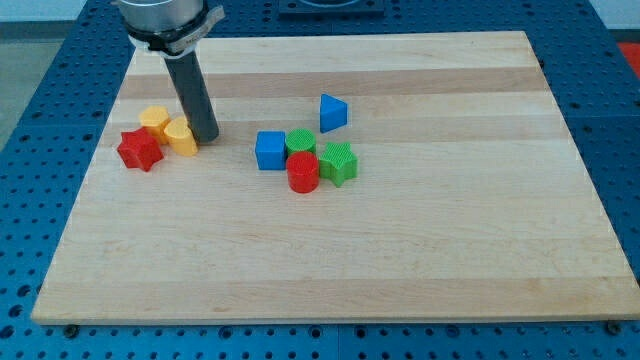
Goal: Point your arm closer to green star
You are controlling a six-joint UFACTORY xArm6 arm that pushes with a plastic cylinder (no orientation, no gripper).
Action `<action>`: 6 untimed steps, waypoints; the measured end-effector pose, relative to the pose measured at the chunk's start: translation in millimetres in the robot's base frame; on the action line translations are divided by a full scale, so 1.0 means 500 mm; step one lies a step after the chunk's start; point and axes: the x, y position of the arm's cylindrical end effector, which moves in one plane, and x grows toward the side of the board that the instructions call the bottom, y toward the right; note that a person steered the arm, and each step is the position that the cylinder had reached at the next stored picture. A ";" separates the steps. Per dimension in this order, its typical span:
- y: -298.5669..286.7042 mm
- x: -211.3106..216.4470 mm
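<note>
Trouble lies mostly in the crowd around the green star [339,164], which sits near the board's middle, touching the red cylinder [303,172] and just beside the green cylinder [300,142] and blue cube [270,150]. My tip [207,137] stands well apart at the view's left, touching the yellow heart-like block [182,137], with another yellow block [154,120] and the red star [140,150] nearby. A straight sweep rightward could shove the blue cube into the cluster and knock the star away. The blue triangle [333,112] sits above. No jaws exist here, only a rod.
</note>
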 end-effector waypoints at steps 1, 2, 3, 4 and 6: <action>0.025 0.079; 0.039 0.190; 0.144 0.240; 0.299 0.234; 0.384 0.219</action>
